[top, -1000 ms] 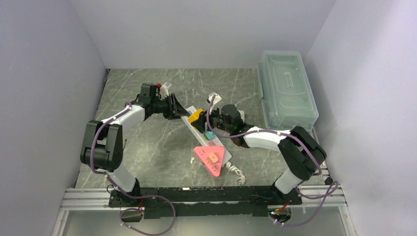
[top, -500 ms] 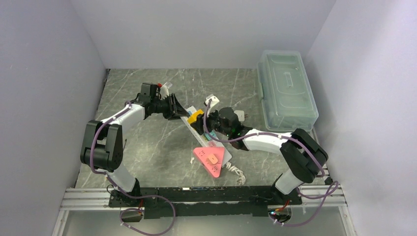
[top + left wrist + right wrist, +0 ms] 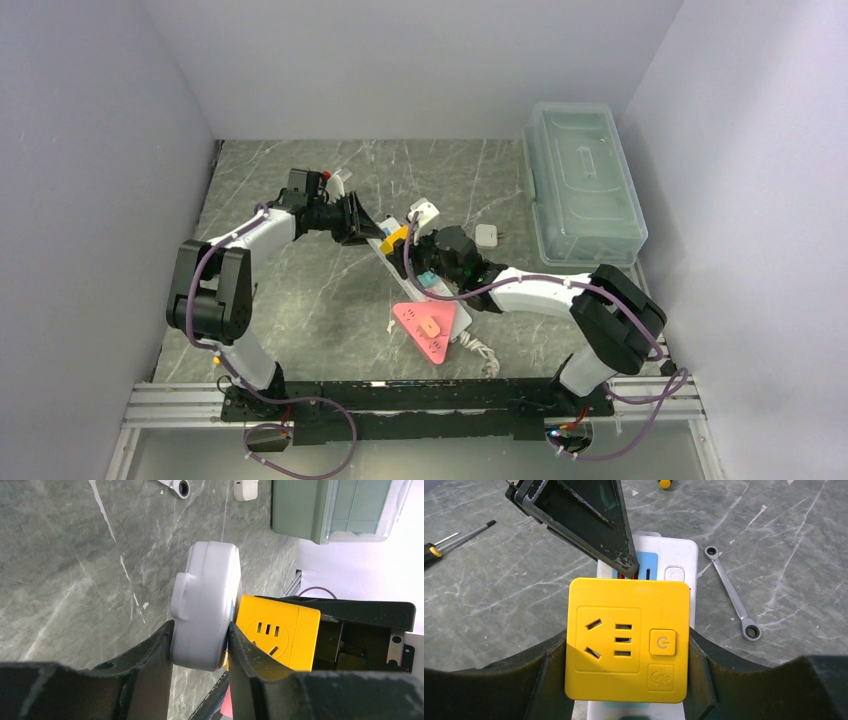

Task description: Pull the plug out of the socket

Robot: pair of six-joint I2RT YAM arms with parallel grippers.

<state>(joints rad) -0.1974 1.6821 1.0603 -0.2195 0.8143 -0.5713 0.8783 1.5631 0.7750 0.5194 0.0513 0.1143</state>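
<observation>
The socket is a long white power strip (image 3: 432,283) held diagonally above mid-table. A yellow cube plug (image 3: 397,237) sits on its far end. My left gripper (image 3: 365,228) is shut on the strip's rounded white end (image 3: 205,605), one finger on each side (image 3: 200,630). My right gripper (image 3: 412,250) is shut on the yellow plug (image 3: 626,640), its fingers pressed on both sides of it. The strip's white end and a blue outlet face (image 3: 646,562) show just beyond the plug. The plug's prongs are hidden. The yellow plug also shows in the left wrist view (image 3: 275,632).
A pink triangular power strip (image 3: 430,325) lies near the front. A clear lidded box (image 3: 582,180) stands at the back right, with a white adapter (image 3: 487,236) next to it. A wrench (image 3: 734,595) and a screwdriver (image 3: 454,540) lie on the marble table.
My right gripper has stayed on the yellow plug and still clasps it. My left gripper has stayed on the strip's end.
</observation>
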